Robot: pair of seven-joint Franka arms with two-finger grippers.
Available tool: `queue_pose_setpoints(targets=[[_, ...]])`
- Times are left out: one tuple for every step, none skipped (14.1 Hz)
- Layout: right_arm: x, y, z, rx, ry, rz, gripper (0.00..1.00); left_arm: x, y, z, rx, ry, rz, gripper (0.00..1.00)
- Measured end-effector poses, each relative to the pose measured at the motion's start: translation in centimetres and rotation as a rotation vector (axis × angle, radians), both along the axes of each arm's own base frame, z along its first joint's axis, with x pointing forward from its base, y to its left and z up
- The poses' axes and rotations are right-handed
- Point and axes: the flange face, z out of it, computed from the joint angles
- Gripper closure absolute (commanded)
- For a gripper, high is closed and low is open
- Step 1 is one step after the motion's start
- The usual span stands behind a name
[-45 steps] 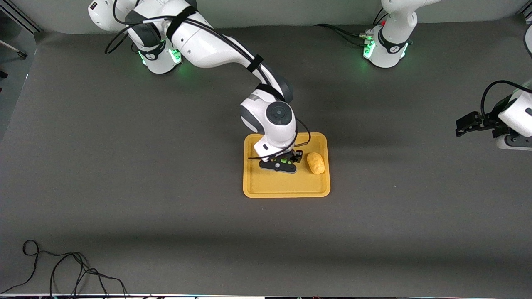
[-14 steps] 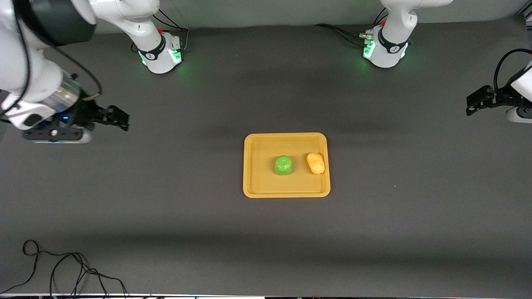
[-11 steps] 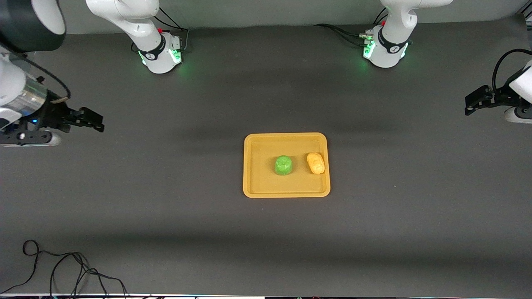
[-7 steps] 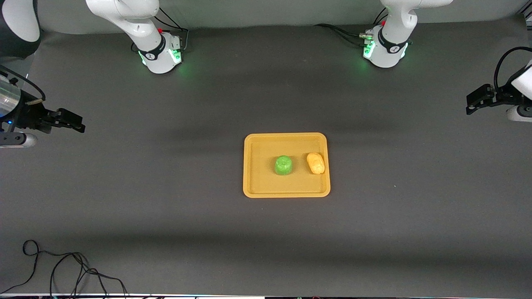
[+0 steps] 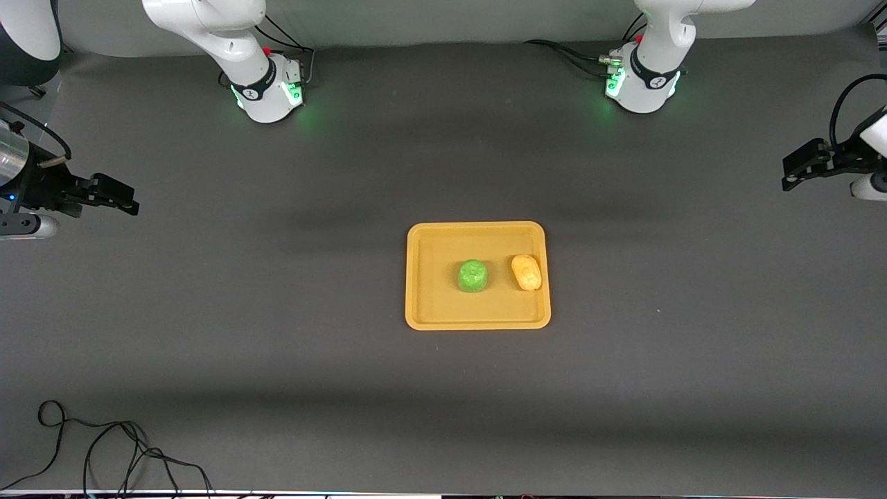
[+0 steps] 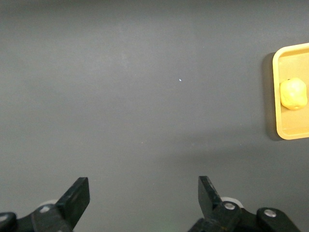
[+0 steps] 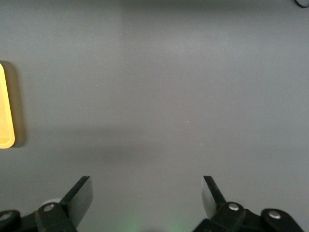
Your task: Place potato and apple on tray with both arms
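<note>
The yellow-orange tray [image 5: 429,305] lies in the middle of the table. The green apple [image 5: 472,275] and the yellow-orange potato [image 5: 527,272] rest on it side by side, the potato toward the left arm's end. My right gripper [image 5: 123,199] is open and empty over the bare table at the right arm's end. My left gripper [image 5: 793,170] is open and empty over the table at the left arm's end. The left wrist view shows its open gripper [image 6: 144,189], the tray's edge [image 6: 276,121] and the potato [image 6: 293,94]. The right wrist view shows its open gripper [image 7: 147,189] and a sliver of the tray [image 7: 6,111].
A black cable [image 5: 104,450] lies coiled near the table's front edge at the right arm's end. The two arm bases [image 5: 267,86] [image 5: 641,83] stand along the table's back edge. The dark grey mat surrounds the tray.
My right gripper let go of the apple on the tray and drew back to the right arm's end of the table. My left gripper stayed nearly still.
</note>
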Motion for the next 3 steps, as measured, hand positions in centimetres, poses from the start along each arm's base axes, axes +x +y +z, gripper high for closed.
queue_pose_setpoints(targets=[[-0.05,0.01,-0.03,0.0,0.005,0.0,0.0,0.02,0.04,0.21,0.0,-0.003,0.001,0.0],[-0.1,0.0,-0.06,0.0,0.008,-0.001,0.0,0.01,0.12,0.23,0.0,-0.002,0.002,0.0],[-0.12,-0.02,-0.07,0.0,0.01,-0.001,0.0,-0.03,0.27,0.14,0.0,0.005,0.005,0.0]])
